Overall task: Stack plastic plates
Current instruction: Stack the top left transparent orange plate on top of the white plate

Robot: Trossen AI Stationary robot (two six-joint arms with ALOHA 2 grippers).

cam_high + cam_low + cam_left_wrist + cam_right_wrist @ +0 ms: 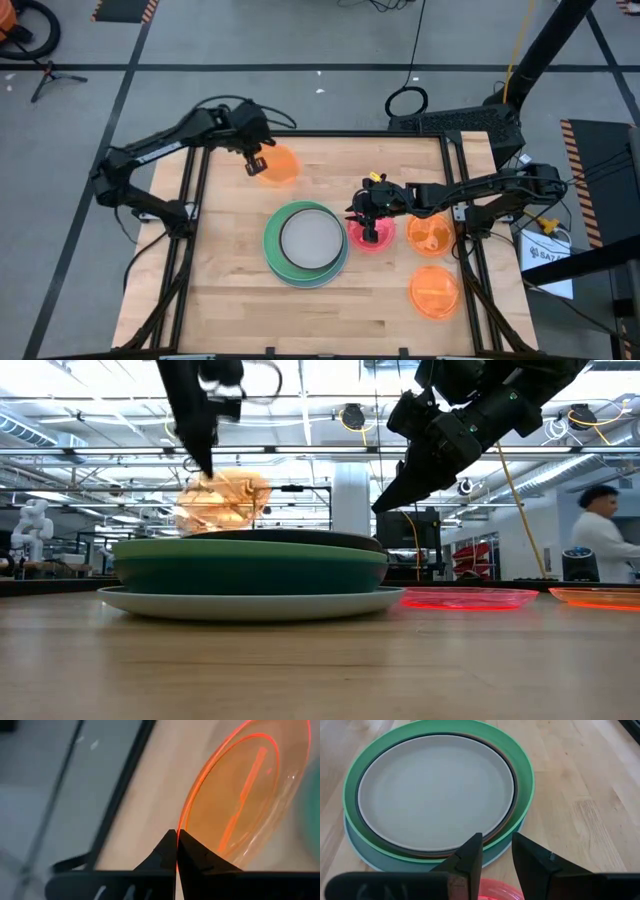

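Stack [306, 243]: large and medium plates nested mid-counter, whitish one on top, ready for smaller ones.
Left gripper [255, 163]: I pinch an orange plate [277, 165] by its rim, lifted and tilted, for carrying.
Right gripper [368, 228]: fingers apart over the pink plate [357, 238].
Two orange plates [433, 290] wait at right.

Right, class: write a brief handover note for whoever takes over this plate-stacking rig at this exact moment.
Left gripper: shut on the rim of a small orange plate, held in the air at the table's far left.
Right gripper: open, empty, over the pink plate beside the stack.
Done: the stack at the centre holds the large plates, with the whitish plate on top.
Left: add the held orange plate, the pink one, and two orange plates lying on the right.
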